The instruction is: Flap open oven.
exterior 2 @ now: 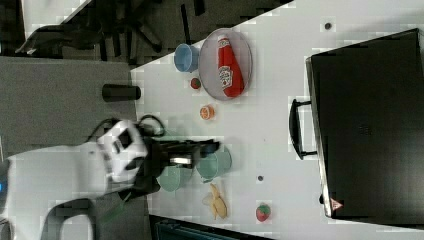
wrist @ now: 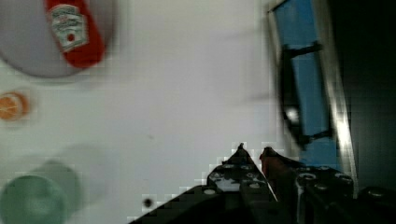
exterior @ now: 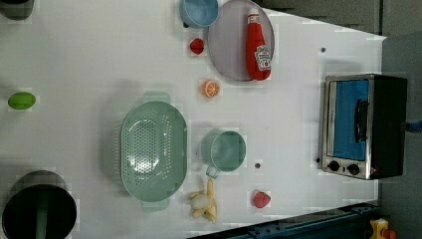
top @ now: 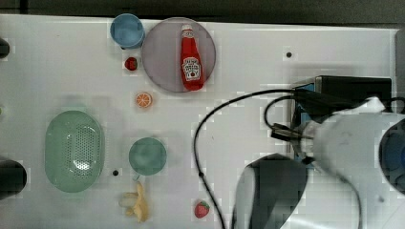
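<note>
**Oven door not opened yet, gripper closing in**

The oven point(exterior: 363, 127) is sitting at the table's point(exterior: 74, 59) edge, well apart from the ketchup bottle point(exterior: 258, 47), with its blue door flat against the frame. So nothing is looking done so far. The gripper point(wrist: 254, 150) is moving well above the oven's bar handle point(wrist: 292, 109), not touching it, fingers nearly together and holding nothing. Hooking the handle and pulling is what's remaining, I'd guess.

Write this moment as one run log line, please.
task: flap open oven | oven: door closed | gripper: nearly closed, holding nothing, high above the handle, no contact yet
</note>
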Controlling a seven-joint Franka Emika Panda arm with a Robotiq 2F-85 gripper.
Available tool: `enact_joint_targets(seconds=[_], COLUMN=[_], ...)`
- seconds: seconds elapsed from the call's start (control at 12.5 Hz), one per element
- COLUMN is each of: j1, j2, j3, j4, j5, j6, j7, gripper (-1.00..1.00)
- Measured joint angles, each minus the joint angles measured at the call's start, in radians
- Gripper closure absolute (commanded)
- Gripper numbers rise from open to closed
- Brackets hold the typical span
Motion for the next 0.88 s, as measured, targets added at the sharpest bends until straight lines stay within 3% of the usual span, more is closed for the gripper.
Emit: enact_joint_targets(seconds=[0.48,0.88], j1=[-0.02,-0.032], j2=[0.129,0.237], j3=[-0.133,-0.15], j4=[-0.045,-0.123], j5=[-0.007,-0.003], j6=[0.206,0.421], j7=[-0.234,-0.29], gripper=[0.65,0.65])
